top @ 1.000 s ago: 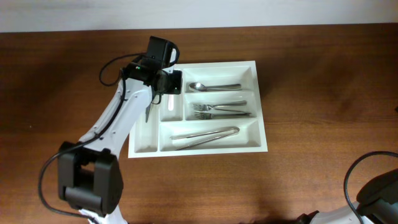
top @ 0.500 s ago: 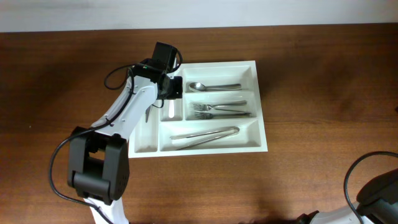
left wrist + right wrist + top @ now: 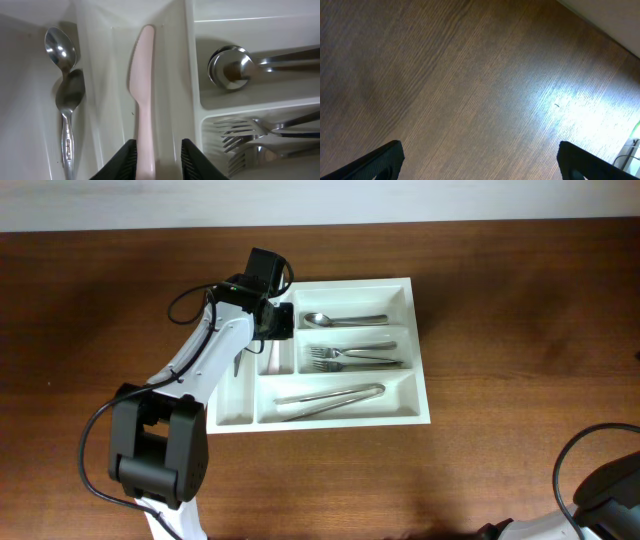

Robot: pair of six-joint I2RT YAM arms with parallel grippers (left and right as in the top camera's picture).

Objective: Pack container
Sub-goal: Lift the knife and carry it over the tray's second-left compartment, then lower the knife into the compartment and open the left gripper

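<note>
Left fingers point(image 3: 192, 160) stand parted and released just above the container point(image 3: 189, 60), a white cutlery tray, gripping nothing. A pale pink knife point(image 3: 142, 85) lies flat beneath them in a narrow compartment, its blade running away from the fingertips, nearer one finger than the other. Just past the wall on one side of the fingers, in the neighbouring narrow compartment, two small spoons point(image 3: 64, 75) lie overlapping. Across the wall on the other side, two large spoons rest stacked in one long compartment and forks point(image 3: 250, 142) in the next. Farther from the fingers, the last long compartment holds tongs point(image 3: 330, 397). Seen from overhead, the tray sits on the brown tabletop point(image 3: 520, 330), toward its far edge. Right fingers point(image 3: 382, 160) hang wide apart and empty over bare wood, well away from the tray.
</note>
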